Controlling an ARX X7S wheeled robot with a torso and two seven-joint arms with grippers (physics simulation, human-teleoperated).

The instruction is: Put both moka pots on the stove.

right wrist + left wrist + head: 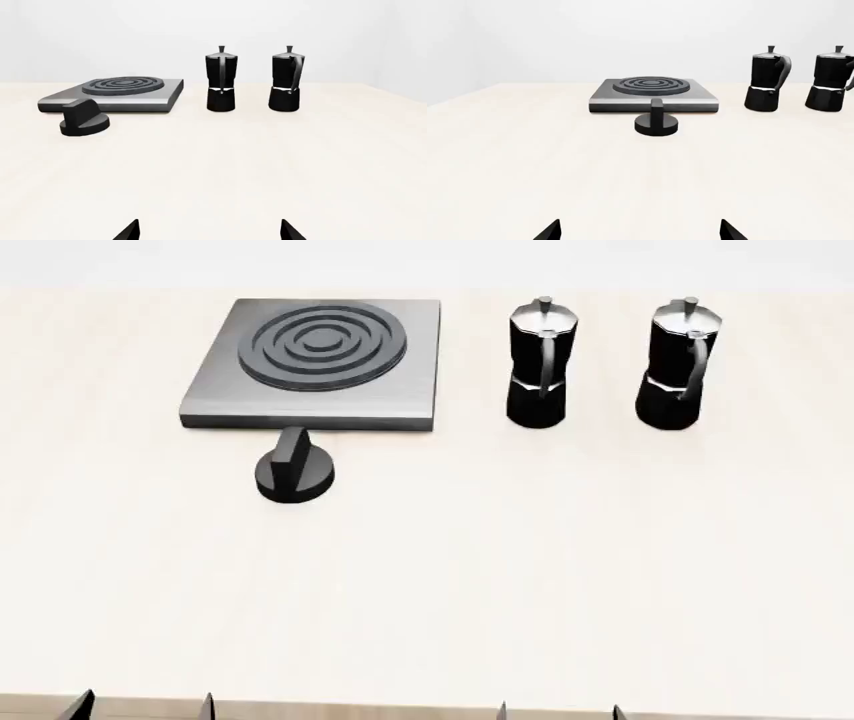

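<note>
Across the far side of the pale table (427,590), seen from the head view, the stove (314,365) lies at about eleven o'clock, bare of pots. Both moka pots stand upright on the table at about one o'clock: the nearer moka pot (541,365) just beside the stove, the farther moka pot (683,365) beyond it. A black knob (295,470) sits just in front of the stove's near edge. At six o'clock, the left gripper (144,706) and right gripper (558,710) show fingertips spread wide, holding nothing.

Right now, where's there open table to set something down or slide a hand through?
The wide near table, between the knob and both grippers (left gripper, right gripper), is bare. Crowded along the far edge: stove, then the two moka pots with narrow gaps between them.
</note>
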